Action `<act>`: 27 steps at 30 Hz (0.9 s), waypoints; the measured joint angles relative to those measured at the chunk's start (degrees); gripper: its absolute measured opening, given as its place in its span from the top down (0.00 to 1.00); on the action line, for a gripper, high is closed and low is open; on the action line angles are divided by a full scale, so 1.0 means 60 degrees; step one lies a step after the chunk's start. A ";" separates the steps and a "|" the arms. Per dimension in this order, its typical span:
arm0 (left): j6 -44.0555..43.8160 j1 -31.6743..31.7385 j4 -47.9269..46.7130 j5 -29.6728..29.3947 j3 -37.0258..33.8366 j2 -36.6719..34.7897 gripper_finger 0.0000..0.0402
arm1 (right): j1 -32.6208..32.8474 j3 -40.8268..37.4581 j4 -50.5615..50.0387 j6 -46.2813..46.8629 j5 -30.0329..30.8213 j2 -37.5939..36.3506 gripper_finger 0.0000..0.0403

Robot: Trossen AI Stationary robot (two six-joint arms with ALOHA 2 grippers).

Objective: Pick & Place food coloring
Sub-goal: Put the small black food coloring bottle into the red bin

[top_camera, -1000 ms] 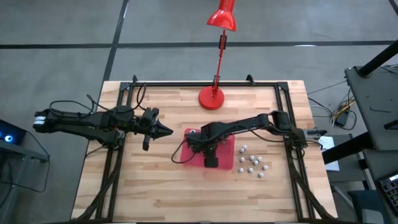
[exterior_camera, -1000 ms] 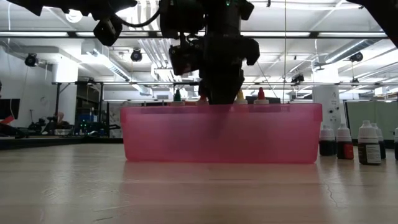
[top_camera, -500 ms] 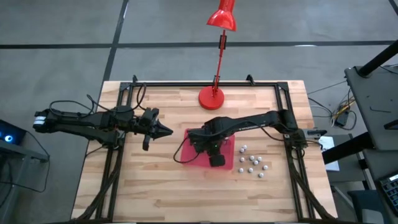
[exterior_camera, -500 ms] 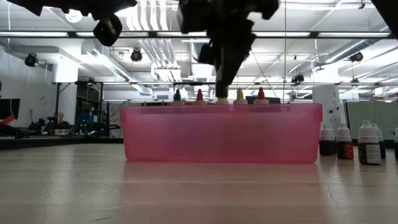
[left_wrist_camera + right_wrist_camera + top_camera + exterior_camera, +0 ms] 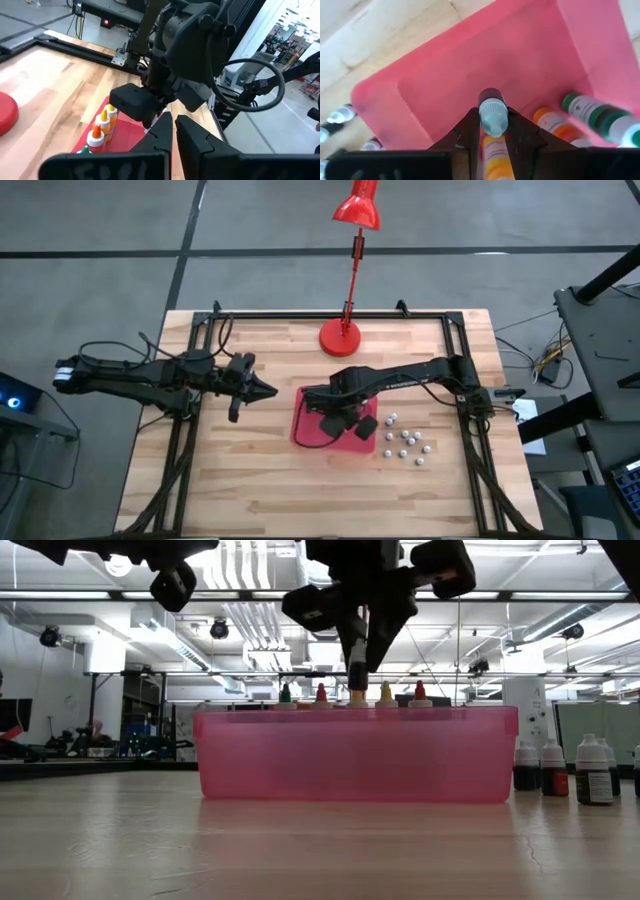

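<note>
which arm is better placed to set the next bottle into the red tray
The right. Its gripper is shut on a bottle directly above the red tray, where other bottles already stand. The left gripper is shut, holds nothing and sits off to the tray's side.

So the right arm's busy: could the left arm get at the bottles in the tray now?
Probably not: the right claw, shut on a bottle, hangs over the tray; the left claw waits beside it.
</note>
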 joint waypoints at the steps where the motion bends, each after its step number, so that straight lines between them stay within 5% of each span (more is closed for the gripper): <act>1: 0.0122 0.0000 -0.0012 -0.0003 0.0000 -0.0033 1.00 | 0.0000 -0.0004 0.0073 -0.0073 0.0000 0.0000 0.83; 27: 0.1024 0.0000 -0.1628 -0.0610 0.0000 -0.1177 1.00 | 0.0022 -0.1980 0.2014 -0.2198 0.0146 -0.0001 0.83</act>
